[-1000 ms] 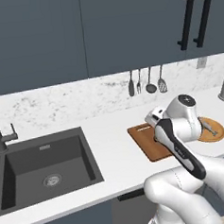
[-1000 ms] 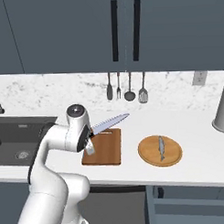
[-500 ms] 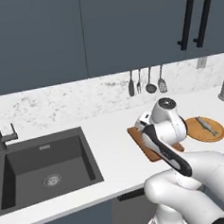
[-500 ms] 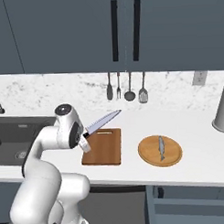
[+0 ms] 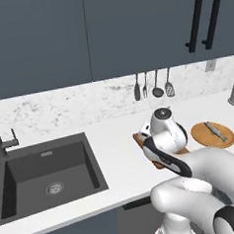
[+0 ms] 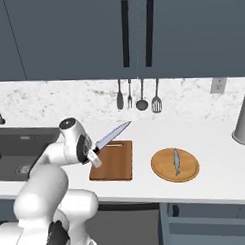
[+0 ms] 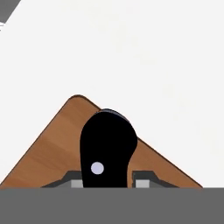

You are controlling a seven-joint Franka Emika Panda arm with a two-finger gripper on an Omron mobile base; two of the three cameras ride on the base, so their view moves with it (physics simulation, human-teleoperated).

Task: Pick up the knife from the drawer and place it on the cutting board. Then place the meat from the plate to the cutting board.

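Observation:
My gripper (image 6: 93, 156) is shut on the black handle of the knife (image 6: 113, 135) and holds it above the left end of the reddish-brown cutting board (image 6: 115, 161). The silver blade slants up and to the right over the board. In the hand view the knife handle (image 7: 107, 146) fills the space between my gripper (image 7: 107, 182) fingers, with a corner of the cutting board (image 7: 52, 151) below. The grey-silver meat (image 6: 176, 161) lies on the round tan plate (image 6: 166, 171) to the right of the board. The drawer (image 6: 208, 222) stands open below the counter edge at the right.
A black sink (image 5: 48, 173) with a faucet lies left of the board. Utensils (image 6: 138, 95) hang on the back wall. A grey canister (image 6: 242, 124) stands at the far right of the white counter. The arm covers most of the cutting board (image 5: 139, 137) in the left base view.
The hand has swung left with the knife, still over the board's left end. The blade tip has drifted left too. Plate and meat have not moved.

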